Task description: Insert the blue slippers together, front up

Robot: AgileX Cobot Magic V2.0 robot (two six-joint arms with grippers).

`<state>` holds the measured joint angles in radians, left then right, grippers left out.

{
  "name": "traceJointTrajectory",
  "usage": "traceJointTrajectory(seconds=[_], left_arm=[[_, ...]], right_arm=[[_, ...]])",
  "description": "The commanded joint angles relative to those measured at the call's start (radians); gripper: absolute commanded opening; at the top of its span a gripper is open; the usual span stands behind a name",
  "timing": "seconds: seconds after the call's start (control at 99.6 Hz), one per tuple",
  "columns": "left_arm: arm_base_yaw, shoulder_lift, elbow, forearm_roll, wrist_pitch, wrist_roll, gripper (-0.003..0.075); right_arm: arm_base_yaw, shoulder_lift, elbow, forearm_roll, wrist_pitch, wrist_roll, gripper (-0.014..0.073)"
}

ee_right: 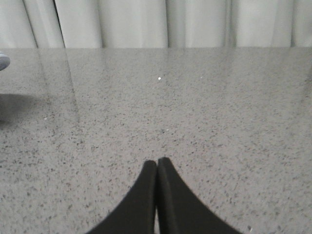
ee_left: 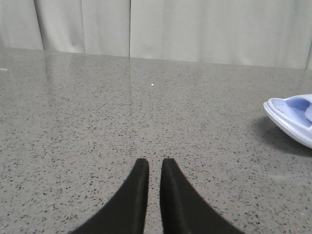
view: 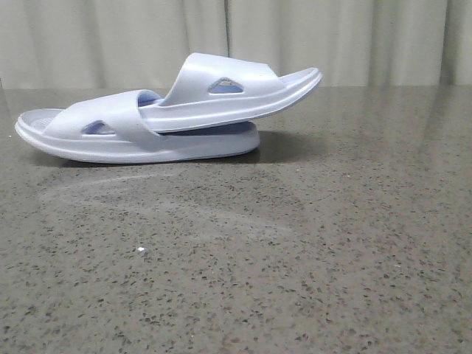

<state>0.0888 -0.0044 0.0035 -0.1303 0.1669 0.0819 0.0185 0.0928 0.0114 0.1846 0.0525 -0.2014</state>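
Two pale blue slippers lie at the back left of the table in the front view. The lower slipper (view: 110,136) lies flat on its sole. The upper slipper (view: 228,92) has one end tucked under the lower one's strap, and its other end rises to the right. One slipper end shows in the left wrist view (ee_left: 292,119), and a sliver shows in the right wrist view (ee_right: 2,62). My left gripper (ee_left: 155,163) is empty over bare table, its fingers almost together with a thin gap. My right gripper (ee_right: 157,162) is shut and empty over bare table. Both are well away from the slippers.
The speckled grey stone table (view: 295,243) runs back to a pale curtain (view: 332,37) along its far edge. A small white speck (view: 141,251) lies on the table at the front left. Neither arm shows in the front view.
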Motion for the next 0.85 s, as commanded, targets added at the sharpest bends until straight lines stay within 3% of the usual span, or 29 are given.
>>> traceJointTrajectory(seconds=[0.0,0.261,0.843], left_arm=[[0.002,-0.028,0.009,-0.002,-0.074,-0.01,0.0015],[0.002,-0.028,0.009,-0.002,-0.074,-0.01,0.0015],[0.002,-0.028,0.009,-0.002,-0.074,-0.01,0.0015]], right_arm=[[-0.015,-0.073,0.021,-0.03,-0.027,0.002,-0.0078],[-0.075,-0.118,0.021,-0.044,0.043,0.002,-0.0078],[-0.075,-0.116,0.021,-0.044,0.043,0.002,-0.0078]])
